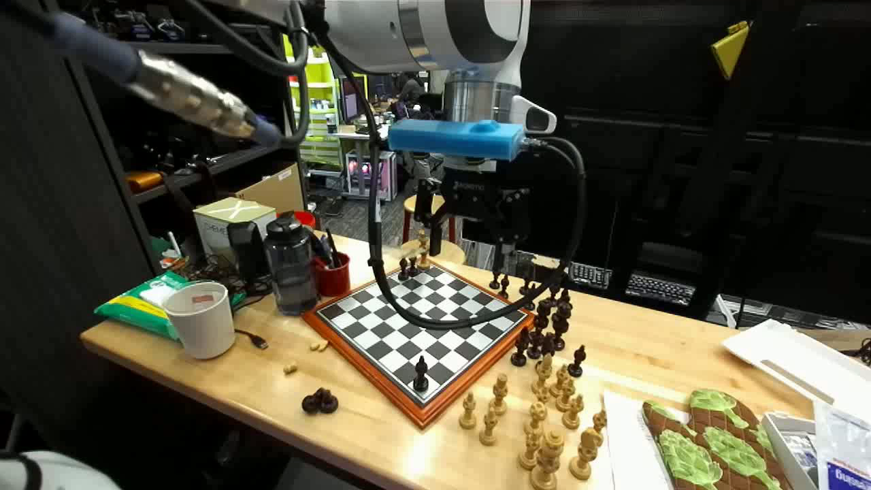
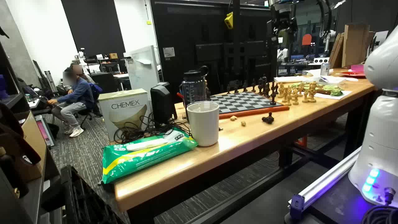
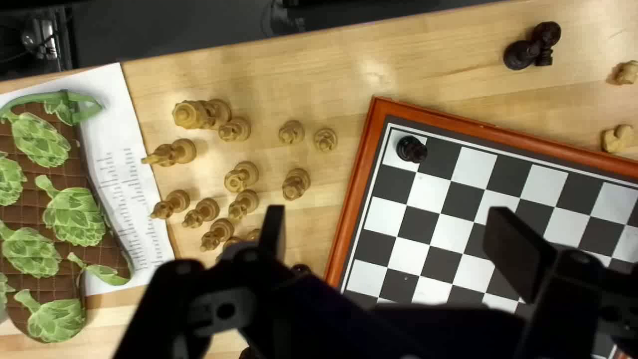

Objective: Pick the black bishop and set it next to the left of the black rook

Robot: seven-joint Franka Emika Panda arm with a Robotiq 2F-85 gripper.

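The black bishop point(image 1: 420, 374), as far as its small pointed head can be made out, stands upright, clear of the jaws. Those of the gripper point(image 1: 468, 246) are spread wide above the table point(image 1: 639, 347). Below is the chessboard point(image 1: 408, 350), with the bishop on the corner square nearest the table's robot-side edge. Dark pieces point(image 1: 542, 316) crowd beside the board toward the far edge; light pieces point(image 1: 536, 414) stand closer to the robot-side edge, and tipped dark pieces point(image 3: 521, 54) lie near it too. Near a table corner, a white mug point(image 2: 203, 127) stands beside a green pack point(image 2: 149, 155).
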